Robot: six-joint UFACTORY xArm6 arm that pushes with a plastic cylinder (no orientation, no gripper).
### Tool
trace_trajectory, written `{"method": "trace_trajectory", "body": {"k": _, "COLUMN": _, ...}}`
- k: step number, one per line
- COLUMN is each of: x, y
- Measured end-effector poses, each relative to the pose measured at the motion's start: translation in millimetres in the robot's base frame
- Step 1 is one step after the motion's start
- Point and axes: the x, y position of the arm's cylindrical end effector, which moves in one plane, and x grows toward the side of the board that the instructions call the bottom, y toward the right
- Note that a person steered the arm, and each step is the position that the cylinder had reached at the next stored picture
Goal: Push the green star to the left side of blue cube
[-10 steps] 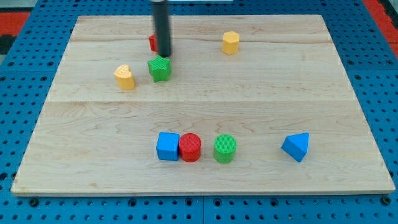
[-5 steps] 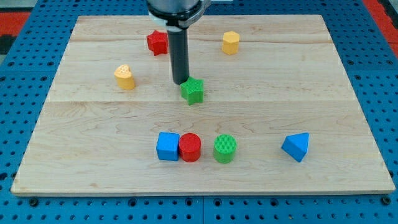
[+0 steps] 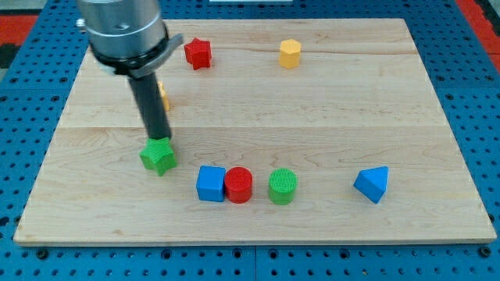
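Tip: my tip [image 3: 160, 138] touches the upper edge of the green star [image 3: 158, 156]; the rod carries no jaws.
Green star: lower left of centre, up-left of the blue cube [image 3: 211, 183], apart from it.
Bottom row: blue cube touching red cylinder [image 3: 239, 185]; green cylinder [image 3: 283, 186] just beside it; blue wedge-shaped block [image 3: 372, 184] lower right.
Top: red star [image 3: 198, 53], yellow block [image 3: 290, 53].
Board: wooden board [image 3: 437, 156].

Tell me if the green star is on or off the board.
On: the green star sits flat on the board, my tip at its top edge.
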Motion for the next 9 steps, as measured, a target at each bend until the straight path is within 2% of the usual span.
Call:
{"method": "trace_trajectory", "body": {"k": 1, "x": 0.1, "y": -28.9}}
{"method": "trace_trajectory", "body": {"k": 3, "x": -5.9, "y": -12.0}}
{"method": "trace_trajectory", "body": {"k": 6, "x": 38.6, "y": 6.8}}
{"method": "trace_trajectory", "body": {"k": 8, "x": 41.8, "y": 10.7}}
{"method": "trace_trajectory", "body": {"k": 9, "x": 25.4, "y": 27.7}}
